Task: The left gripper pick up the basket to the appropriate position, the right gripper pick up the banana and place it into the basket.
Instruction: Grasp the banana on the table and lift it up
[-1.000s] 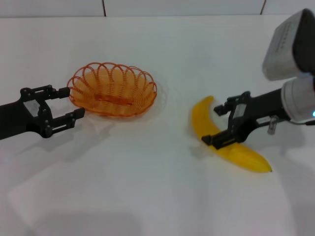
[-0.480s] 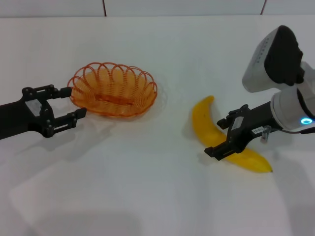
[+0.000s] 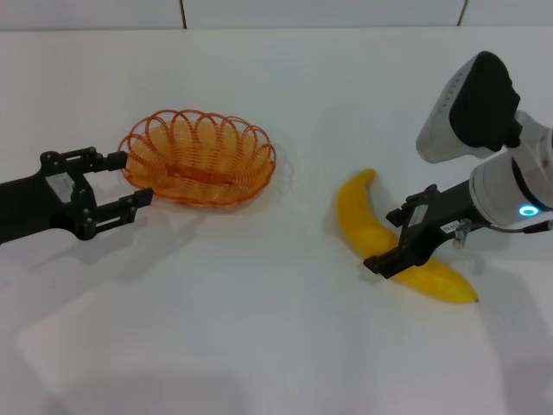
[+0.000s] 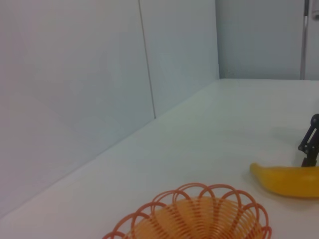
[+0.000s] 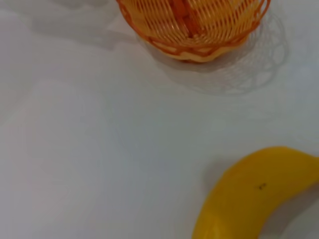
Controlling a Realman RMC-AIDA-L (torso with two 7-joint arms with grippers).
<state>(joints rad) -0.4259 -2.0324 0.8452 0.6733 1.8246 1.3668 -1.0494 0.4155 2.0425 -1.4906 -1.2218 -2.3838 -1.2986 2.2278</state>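
The orange wire basket (image 3: 197, 156) stands on the white table, left of centre. My left gripper (image 3: 134, 179) is open at the basket's left end, its far finger against the rim and its near finger in front of the wall. The yellow banana (image 3: 354, 216) lies on the table at the right. My right gripper (image 3: 391, 239) is open and low over the banana's middle, one finger on each side. The left wrist view shows the basket (image 4: 199, 214), the banana (image 4: 289, 180) and the right gripper (image 4: 310, 144) far off. The right wrist view shows the basket (image 5: 192, 25) and the banana (image 5: 249, 199).
The white table (image 3: 259, 328) runs to a pale wall at the back. The right arm's white-and-grey wrist housing (image 3: 471, 104) hangs above the table's right side. Nothing else stands on the table.
The right gripper has shifted a little down along the banana and its wrist has swung round. The left gripper has stayed put beside the basket.
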